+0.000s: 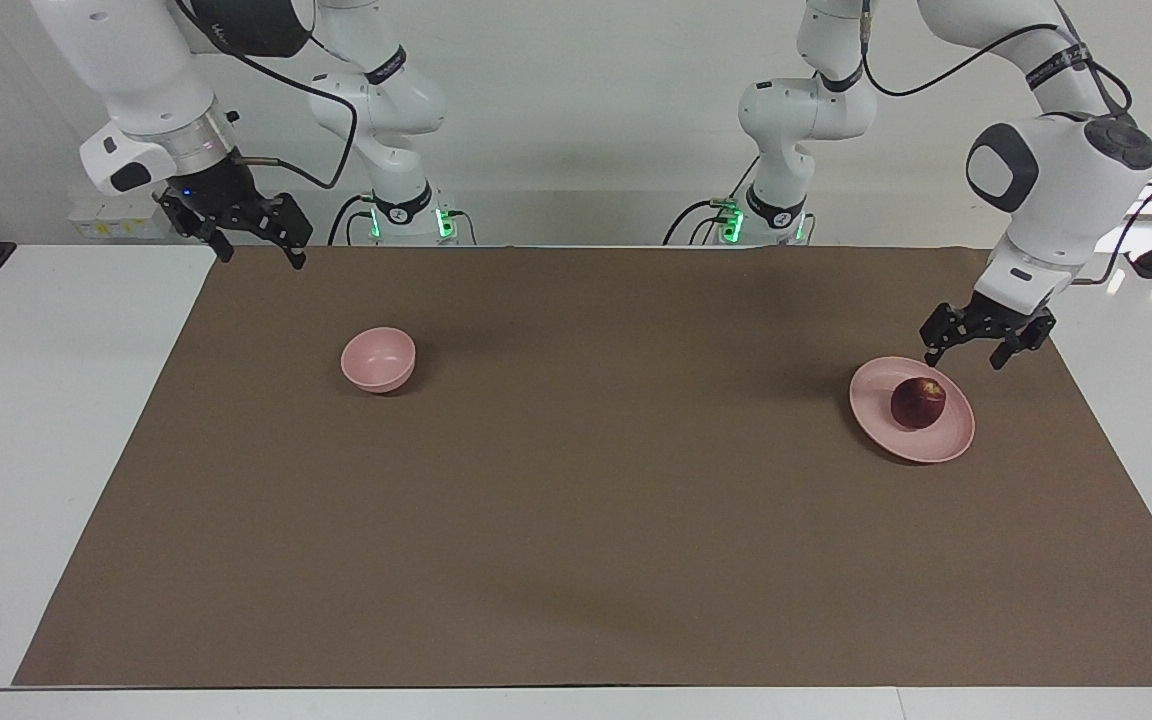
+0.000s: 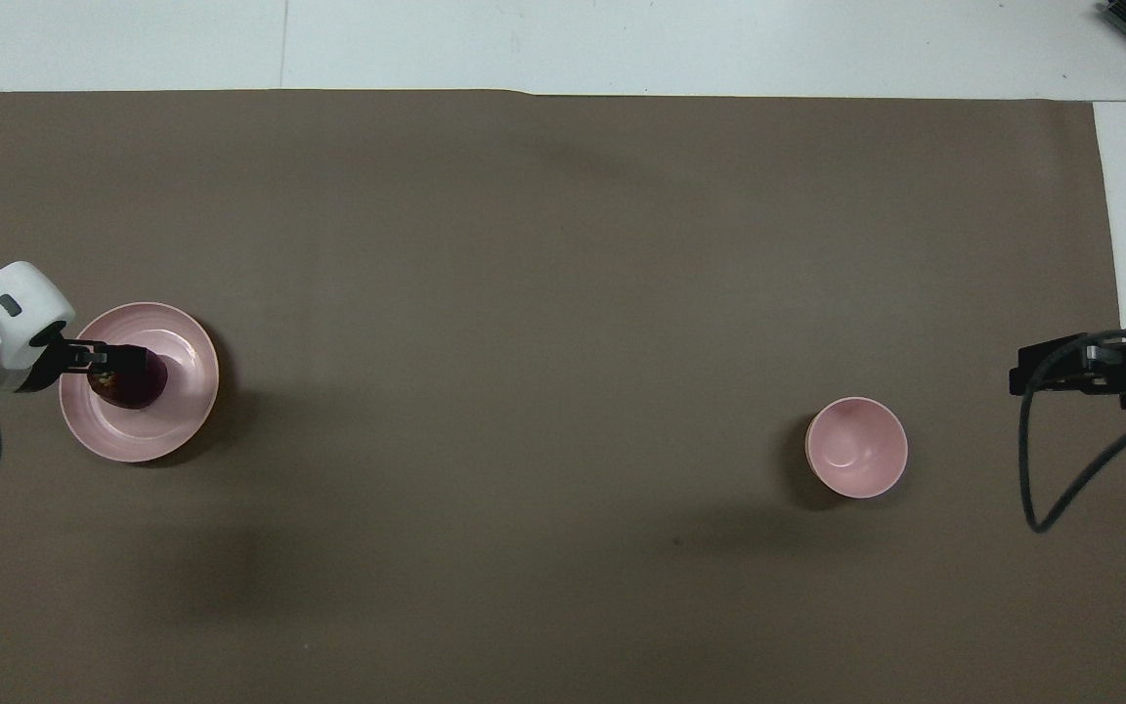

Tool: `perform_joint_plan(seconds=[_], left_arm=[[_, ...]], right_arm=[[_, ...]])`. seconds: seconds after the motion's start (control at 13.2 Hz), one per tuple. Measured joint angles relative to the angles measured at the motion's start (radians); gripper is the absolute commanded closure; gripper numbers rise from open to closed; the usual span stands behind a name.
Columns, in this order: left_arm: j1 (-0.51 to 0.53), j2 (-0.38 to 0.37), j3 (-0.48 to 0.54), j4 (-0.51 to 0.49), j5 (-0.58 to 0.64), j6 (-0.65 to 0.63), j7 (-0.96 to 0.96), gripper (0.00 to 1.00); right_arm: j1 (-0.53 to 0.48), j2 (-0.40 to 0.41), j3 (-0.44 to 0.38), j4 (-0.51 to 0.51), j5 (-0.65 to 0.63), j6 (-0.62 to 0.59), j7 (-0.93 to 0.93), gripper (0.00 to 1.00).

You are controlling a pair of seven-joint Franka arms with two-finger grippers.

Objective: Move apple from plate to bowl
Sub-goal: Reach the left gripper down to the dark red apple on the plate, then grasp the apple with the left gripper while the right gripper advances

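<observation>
Overhead view makes it look like the left gripper (image 2: 94, 358) is already on the apple (image 2: 138, 383), but the facing view says otherwise: the left gripper (image 1: 966, 352) hangs in the air above the apple and the outer part of the plate (image 1: 881, 425), jaws spread wide and holding nothing. The apple (image 1: 918, 403) sits on the plate (image 2: 187, 391), a bit off centre, at the left arm's end of the counter (image 1: 576, 560). The bowl (image 1: 378, 358) is well apart from it, toward the right arm's end and a little nearer the robots than the plate, with nothing in it.

The right gripper (image 1: 251, 250) is moving slowly over the brown mat's edge at its own end, about midway along, jaws wide as well.

So the step in hand looks like the reach for the apple, nothing moved yet. To do it well, the left gripper probably wants to get centred right over the fruit before dropping, so the open jaws straddle its widest part instead of clipping the top. It's round and smooth, so an off-centre squeeze could make it roll across the shallow plate or pop out. Coming down slowly and stopping short of the plate would help, since a thin plate like that may tip or skid if a fingertip presses its rim
</observation>
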Motion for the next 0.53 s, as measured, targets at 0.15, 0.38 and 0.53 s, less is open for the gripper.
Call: perform_joint_plan(seconds=[0.15, 0.38, 0.53], left_arm=[[0.0, 0.013, 0.0, -0.022, -0.003, 0.035, 0.0, 0.0], [0.0, 0.014, 0.001, -0.047, -0.004, 0.059, 0.0, 0.66], [0.0, 0.011, 0.001, -0.046, -0.004, 0.063, 0.0, 1.0]], right_arm=[[0.002, -0.004, 0.003, -0.037, 0.001, 0.012, 0.0, 0.0], [0.041, -0.003, 0.007, -0.108, 0.013, 0.059, 0.002, 0.0], [0.057, 0.0, 0.01, -0.155, 0.072, 0.089, 0.008, 0.0]])
